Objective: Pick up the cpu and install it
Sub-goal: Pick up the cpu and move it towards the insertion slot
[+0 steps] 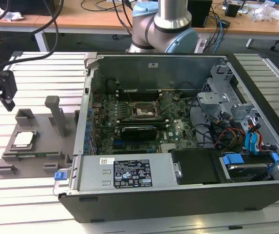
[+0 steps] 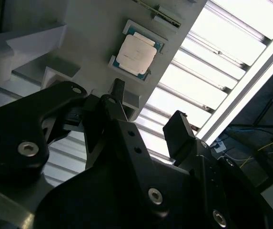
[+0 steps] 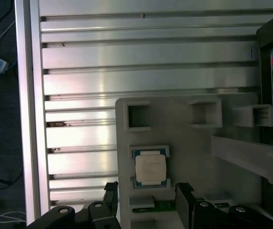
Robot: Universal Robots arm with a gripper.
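Claw spread and empty, hanging over the grey tray on the table. I noted the cpu flat in its recess, just ahead of the fingertips, centred between them, untouched.

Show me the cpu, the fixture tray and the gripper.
cpu [image 3: 151, 170], first wrist view, centre of metal top.
fixture tray [image 3: 189, 153], first wrist view, bare flat surface.
gripper [image 3: 146, 187], first wrist view, midway between fingertips.

The cpu is silver, teal-rimmed. Its tray is grey, the slatted table silver, the gripper black.
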